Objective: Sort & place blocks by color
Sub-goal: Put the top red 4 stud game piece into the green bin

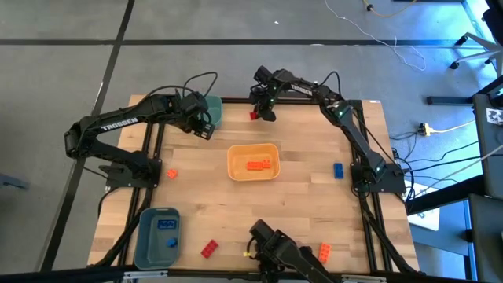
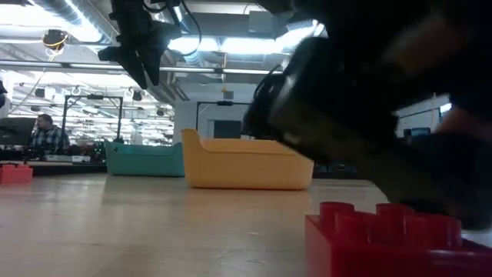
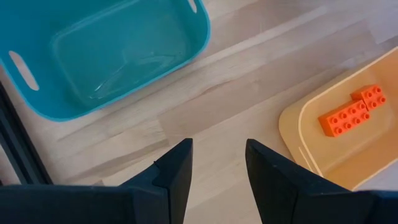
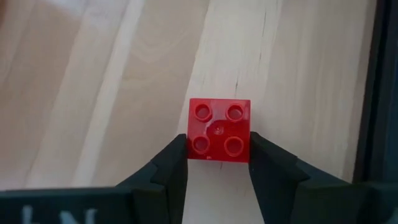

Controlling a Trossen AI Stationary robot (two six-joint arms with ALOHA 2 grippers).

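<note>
A small red square block (image 4: 219,137) lies studs up on the wooden table (image 1: 314,204) near its far edge, and my right gripper (image 4: 219,152) is shut on it; the high view shows that block (image 1: 254,115) beside the gripper (image 1: 264,112). My left gripper (image 3: 219,149) hangs open and empty above the table, between the teal bin (image 3: 112,50) and the yellow-orange bin (image 3: 348,130). Two orange blocks (image 3: 351,111) lie in the yellow-orange bin (image 1: 253,161). The blue bin (image 1: 157,234) holds blue blocks. My right gripper pinches the red block's two opposite side faces (image 4: 190,148) between its two fingers, at the half of the block nearest the gripper. The fingers slant down at it from above. The block sits flat on the table, studs up.
Loose blocks lie about the table: an orange one (image 1: 171,173) at the left, a blue one (image 1: 338,170) at the right, a red one (image 1: 209,249) and an orange one (image 1: 324,251) near the front edge. A dark robot arm reaches in over the front edge.
</note>
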